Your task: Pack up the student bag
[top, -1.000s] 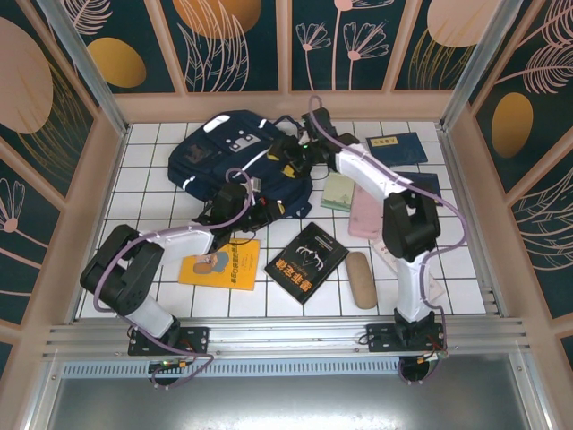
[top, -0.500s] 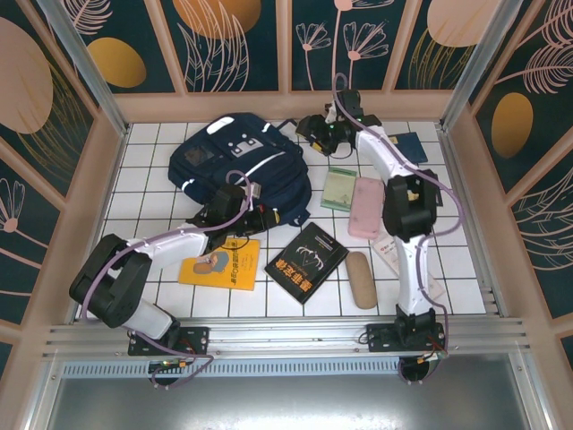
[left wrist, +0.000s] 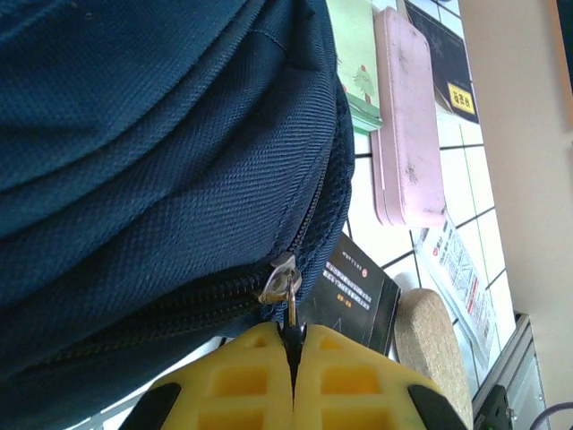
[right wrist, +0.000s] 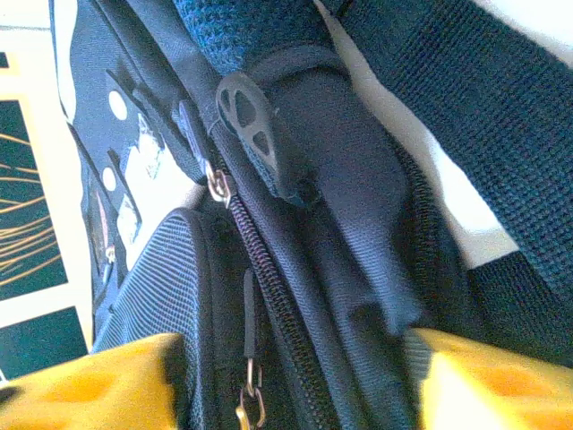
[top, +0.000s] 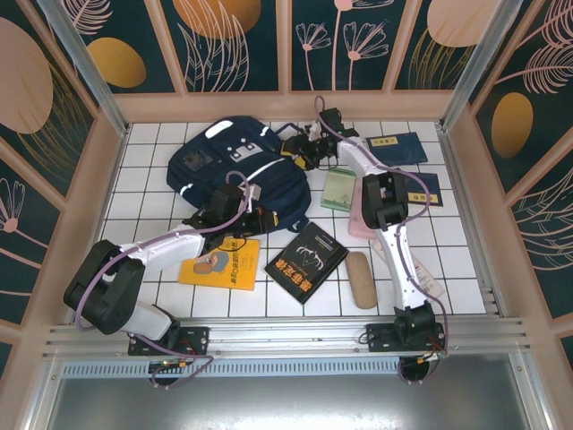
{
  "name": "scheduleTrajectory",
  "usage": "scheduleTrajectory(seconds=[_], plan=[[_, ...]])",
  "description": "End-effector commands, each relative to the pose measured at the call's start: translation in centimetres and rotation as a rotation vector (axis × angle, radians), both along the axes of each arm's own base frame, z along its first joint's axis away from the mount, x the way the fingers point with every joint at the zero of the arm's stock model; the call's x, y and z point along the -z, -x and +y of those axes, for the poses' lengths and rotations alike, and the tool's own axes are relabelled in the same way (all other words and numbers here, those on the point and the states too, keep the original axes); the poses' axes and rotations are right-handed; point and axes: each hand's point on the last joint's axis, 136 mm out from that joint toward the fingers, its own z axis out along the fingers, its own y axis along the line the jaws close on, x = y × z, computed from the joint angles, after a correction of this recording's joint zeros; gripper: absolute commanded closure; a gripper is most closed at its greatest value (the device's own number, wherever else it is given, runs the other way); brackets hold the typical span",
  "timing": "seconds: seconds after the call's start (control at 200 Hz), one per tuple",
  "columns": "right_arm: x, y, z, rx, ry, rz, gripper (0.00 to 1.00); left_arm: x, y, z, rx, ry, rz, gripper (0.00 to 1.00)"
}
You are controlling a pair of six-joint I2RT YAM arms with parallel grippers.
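On the far left part of the white-tiled counter point(top: 466, 237) lies the student bag point(top: 224, 166), the one bag here. It is flat, with its grey-white patches toward the far wall.

My left jaws are at its near right corner, closed tight on one metal zip pull point(left wrist: 286, 285). My two yellow fingers point(left wrist: 242, 381) meet with no gap, the pull's lower end pinched between them. The zip runs off to the left along the blue fabric.

My right jaws are at the bag's far right edge, where the dark straps point(right wrist: 466, 107) start. They stand open, with one yellow finger point(right wrist: 98, 390) on each side of a ridge of the bag. I cannot tell whether they press it. Between them I count two more metal pulls: a silver pull point(right wrist: 218, 186) farther from me and a second pull point(right wrist: 252, 410) close to my fingers.

Eight loose things lie on the counter, right of the bag or nearer than it:
- Four books:
  - one yellow book point(top: 219, 267) near left, under my left arm
  - one black book point(top: 306, 262) to its right, lying askew
  - one blue book point(top: 397, 146) at the far right
  - one darker book point(top: 421, 186) just nearer than that, with a yellow label
- One green notebook point(top: 338, 190), just right of the bag.
- One pink case point(left wrist: 407, 134), just beside the notebook.
- One cork-coloured case point(top: 361, 279), right of the black book.
- One printed leaflet point(left wrist: 452, 269), right of the cork-coloured case.
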Motion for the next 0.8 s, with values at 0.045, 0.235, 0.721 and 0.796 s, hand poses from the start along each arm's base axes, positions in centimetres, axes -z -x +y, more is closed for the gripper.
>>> scheduleTrajectory(seconds=[0.045,0.235,0.721,0.796], plan=[[1.3,2.4,3.1,-0.072,-0.040,0.037,0.79,-2.8,0.1,-1.4,0.074,0.046,-0.078,1.00],[-1.6,1.2,1.7,-0.023,-0.046,-0.018,1.00,-2.5,0.1,-1.0,0.069,0.026,-0.084,1.00],[-13.3,-1.5,-7.3,0.258,-0.029,-0.192,1.00,-6.5,-4.1,3.4,-0.057,0.004,-0.176,1.00],[-13.1,-0.2,-8.0,0.282,-0.015,-0.185,1.00,-6.9,-4.6,4.1,-0.075,-0.011,-0.188,1.00]])
